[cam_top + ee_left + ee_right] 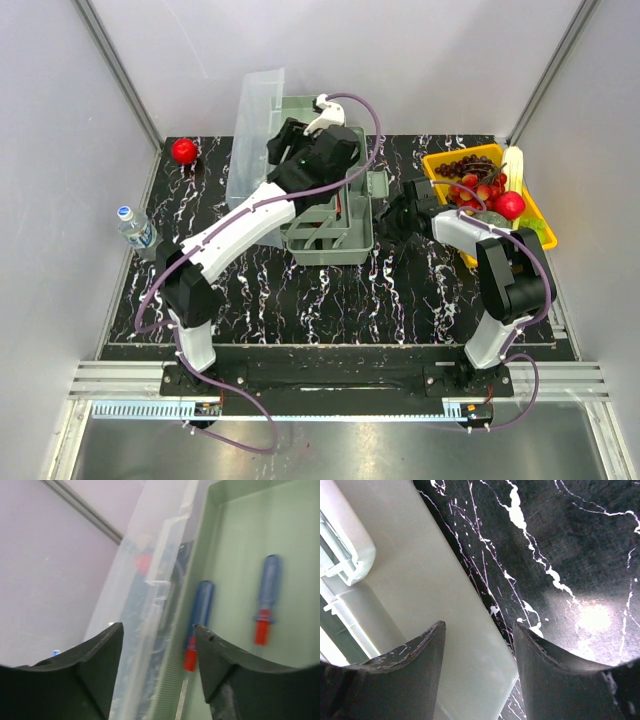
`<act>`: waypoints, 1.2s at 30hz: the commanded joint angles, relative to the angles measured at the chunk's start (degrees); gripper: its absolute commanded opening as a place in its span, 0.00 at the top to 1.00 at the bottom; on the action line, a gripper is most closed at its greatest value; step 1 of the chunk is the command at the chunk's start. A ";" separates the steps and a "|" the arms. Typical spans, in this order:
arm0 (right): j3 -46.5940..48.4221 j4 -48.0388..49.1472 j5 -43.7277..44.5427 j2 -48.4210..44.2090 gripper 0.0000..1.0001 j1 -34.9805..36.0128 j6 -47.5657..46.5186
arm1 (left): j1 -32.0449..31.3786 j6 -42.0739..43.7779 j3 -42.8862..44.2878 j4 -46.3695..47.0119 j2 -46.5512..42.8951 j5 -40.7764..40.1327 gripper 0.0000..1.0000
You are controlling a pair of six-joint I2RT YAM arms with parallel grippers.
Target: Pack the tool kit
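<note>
The tool kit's grey-green toolbox [330,245] stands mid-table with its translucent lid [255,130] raised at the left. My left arm reaches over the box. In the left wrist view my left gripper [159,645] is open and empty, astride the box wall beside the lid [150,570]. Two blue-handled screwdrivers with red collars [200,610] [267,590] lie in the green tray [235,540]. My right gripper [398,215] sits at the box's right side. It is open, its fingers straddling the edge of a pale green panel [420,580] above the black marbled table [560,540].
A yellow tray [440,160] of fruit stands at the back right, close behind my right arm. A red ball-like fruit [184,150] lies at the back left. A water bottle [133,225] stands at the left edge. Grey walls enclose three sides.
</note>
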 commanded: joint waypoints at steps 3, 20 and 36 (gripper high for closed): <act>-1.27 7.49 -3.02 -1.83 0.37 2.24 1.42 | -4.35 -7.06 2.01 6.68 0.30 5.22 0.35; 0.83 10.30 -8.64 2.38 0.35 1.27 -2.17 | 9.16 -22.53 0.89 -2.64 -11.37 26.92 0.20; 1.36 7.67 -7.06 -0.95 0.18 1.18 -11.40 | 34.56 -27.63 -8.63 -5.98 -22.72 45.72 0.12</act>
